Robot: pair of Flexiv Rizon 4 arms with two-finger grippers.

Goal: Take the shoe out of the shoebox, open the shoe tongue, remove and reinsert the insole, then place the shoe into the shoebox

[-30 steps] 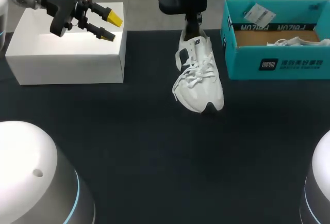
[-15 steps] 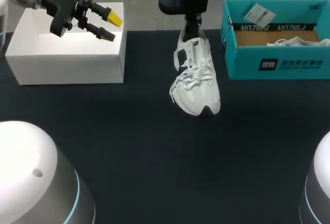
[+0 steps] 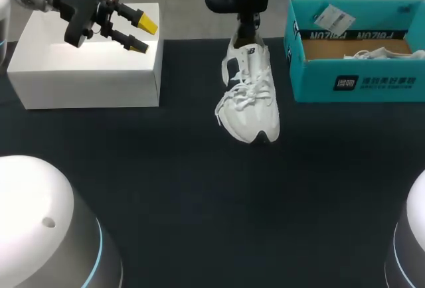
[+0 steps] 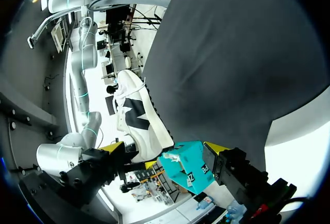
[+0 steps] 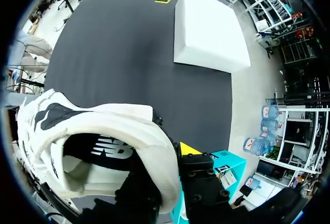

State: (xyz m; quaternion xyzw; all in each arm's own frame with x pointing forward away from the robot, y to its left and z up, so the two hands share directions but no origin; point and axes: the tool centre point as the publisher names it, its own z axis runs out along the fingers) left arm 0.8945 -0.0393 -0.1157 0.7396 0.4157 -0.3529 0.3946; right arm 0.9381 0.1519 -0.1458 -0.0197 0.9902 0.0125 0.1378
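Note:
A white sneaker hangs toe-down over the black table, laces facing the camera. My right gripper is shut on its heel collar from above. In the right wrist view the padded heel rim sits between the fingers of the right gripper, one yellow fingertip outside the collar and the other hidden inside the shoe. The teal shoebox stands open to the right of the shoe. My left gripper hovers open over the white box, holding nothing. From the left wrist the sneaker and the shoebox show far ahead of the left gripper.
A second white shoe and a paper tag lie inside the shoebox. The white box occupies the table's back left corner. Black tabletop stretches in front of the hanging shoe. My two arm bases fill the near corners.
My right gripper has carried the sneaker a little to the left, away from the shoebox. The left arm has not moved.

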